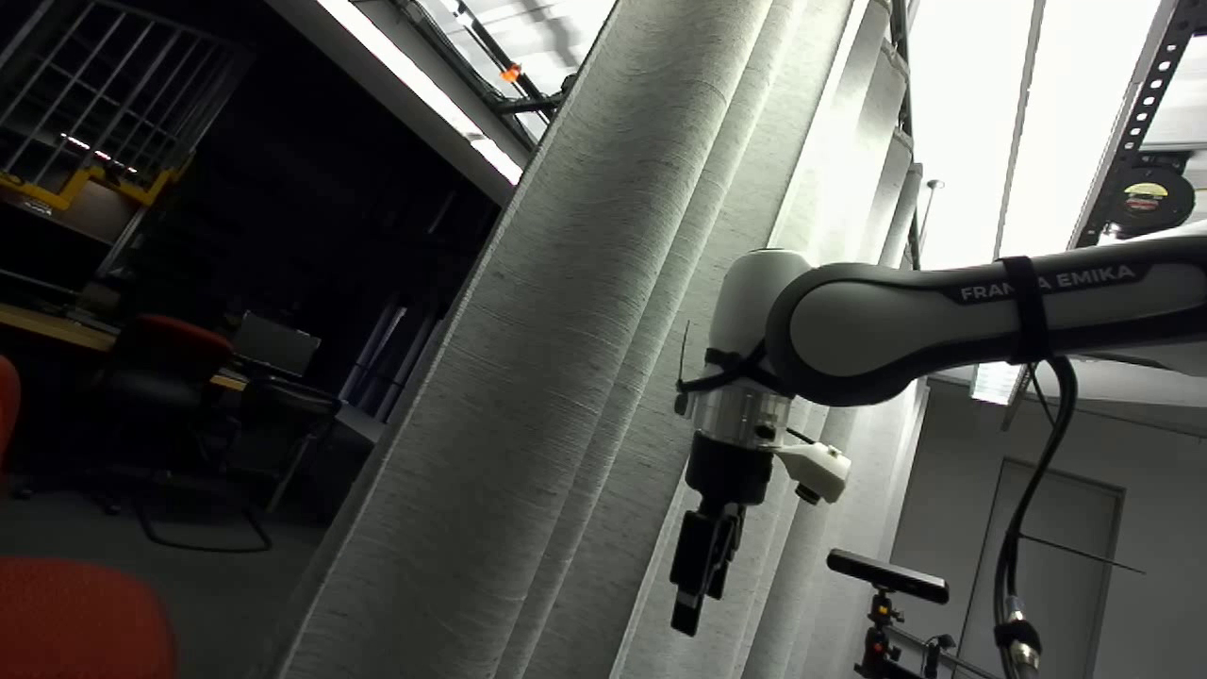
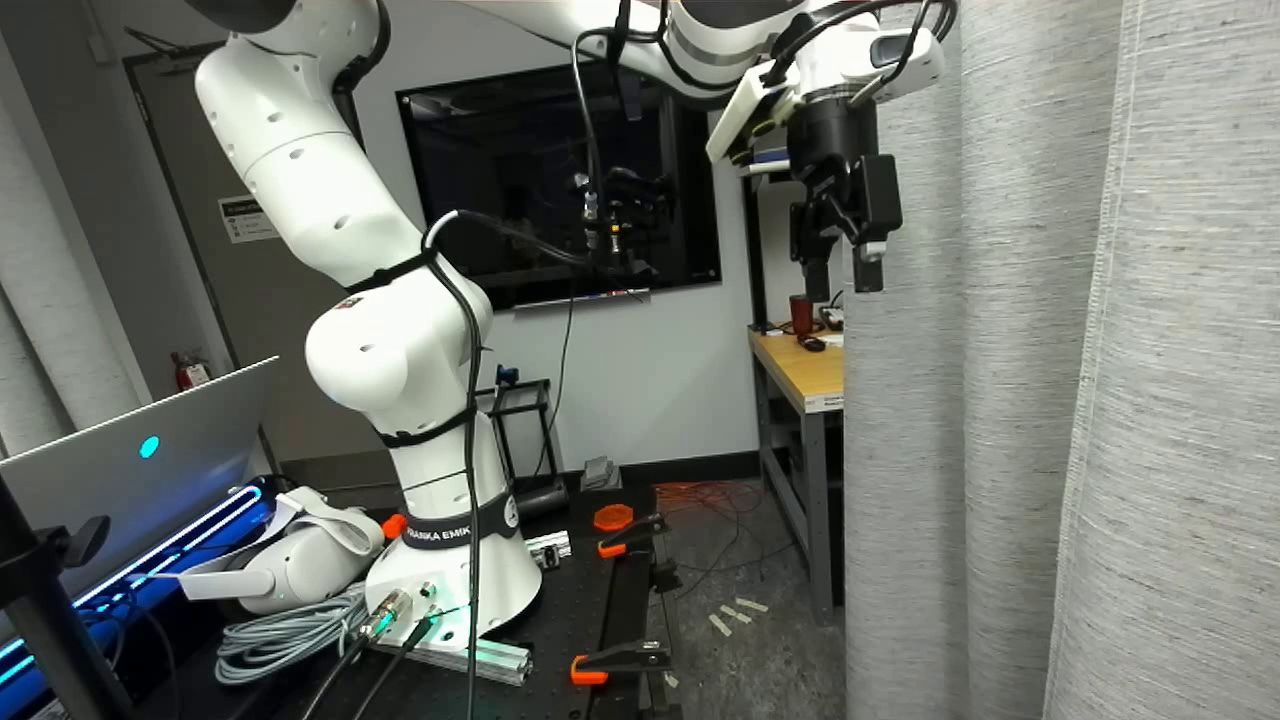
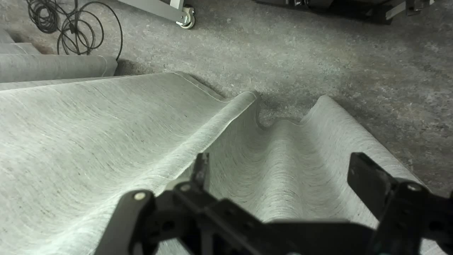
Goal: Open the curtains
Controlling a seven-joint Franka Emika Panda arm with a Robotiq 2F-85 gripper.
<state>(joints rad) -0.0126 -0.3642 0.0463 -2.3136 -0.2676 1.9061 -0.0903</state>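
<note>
The curtains are tall pale grey-white drapes with long vertical pleats. They show in both exterior views [image 1: 556, 349] [image 2: 1010, 430] and fill much of the wrist view [image 3: 106, 134], with their lower hems near the floor. My gripper [image 3: 279, 157] is black and open, its two fingers wide apart. Curtain folds show beyond and between the fingers, and no fabric is pinched. In both exterior views the gripper [image 1: 700, 604] [image 2: 843, 282] points down beside the curtain, near its edge. I cannot tell whether it touches the fabric.
A wooden-top workbench [image 2: 800, 375] stands behind the curtain edge. A sensor bar on a stand [image 1: 886, 573] is near the arm. A laptop [image 2: 150, 440] and headset [image 2: 310, 560] lie by the robot base. Coiled cables [image 3: 76, 32] and a caster wheel [image 3: 187, 17] are on the floor.
</note>
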